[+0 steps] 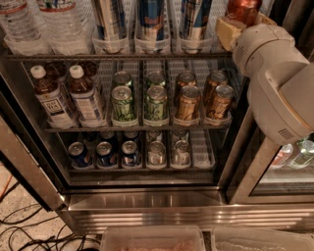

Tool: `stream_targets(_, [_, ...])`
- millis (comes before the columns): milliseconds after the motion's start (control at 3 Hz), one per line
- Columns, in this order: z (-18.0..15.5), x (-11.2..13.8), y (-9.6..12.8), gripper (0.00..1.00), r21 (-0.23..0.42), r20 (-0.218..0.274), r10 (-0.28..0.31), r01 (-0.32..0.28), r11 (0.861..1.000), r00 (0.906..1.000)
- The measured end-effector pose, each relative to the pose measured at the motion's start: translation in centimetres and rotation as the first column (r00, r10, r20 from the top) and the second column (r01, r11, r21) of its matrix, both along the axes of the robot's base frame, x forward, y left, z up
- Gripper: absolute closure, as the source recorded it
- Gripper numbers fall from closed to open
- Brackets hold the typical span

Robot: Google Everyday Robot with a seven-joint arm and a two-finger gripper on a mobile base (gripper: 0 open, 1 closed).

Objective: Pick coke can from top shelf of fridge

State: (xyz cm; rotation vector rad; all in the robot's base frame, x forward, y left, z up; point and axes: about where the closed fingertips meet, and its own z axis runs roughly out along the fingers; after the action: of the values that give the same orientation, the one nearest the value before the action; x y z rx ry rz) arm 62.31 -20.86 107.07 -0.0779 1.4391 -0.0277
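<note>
The coke can [243, 9], red-orange and metallic, is at the top right edge of the camera view, its upper part cut off. My gripper [245, 23] is at the right end of the top shelf [117, 57], with one tan finger pad [227, 30] left of the can and another on its right. The jaws hug the can on both sides. The white arm [279, 83] comes in from the right and hides that corner of the fridge [147, 201]. Tall silver-and-blue cans [149, 19] and water bottles [59, 24] stand on the same shelf.
The middle rack holds tea bottles [86, 98], green cans [122, 103] and gold-bronze cans [187, 102]. The lower rack holds blue and silver cans [130, 153]. A second cooler door [289, 162] is on the right. Cables [29, 230] lie on the floor, and plastic bins [152, 239] are in front.
</note>
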Motion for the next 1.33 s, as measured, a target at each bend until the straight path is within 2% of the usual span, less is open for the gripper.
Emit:
stream_targets(667, [1.8,-0.7,0.5,1.0,-0.018,0.064,0.038,-0.037,0.999,0.9972])
stream_targets(1333, [4.3,-2.6,1.3,1.0,-0.052,0.155,0.082,-0.075,0.996,0.9845])
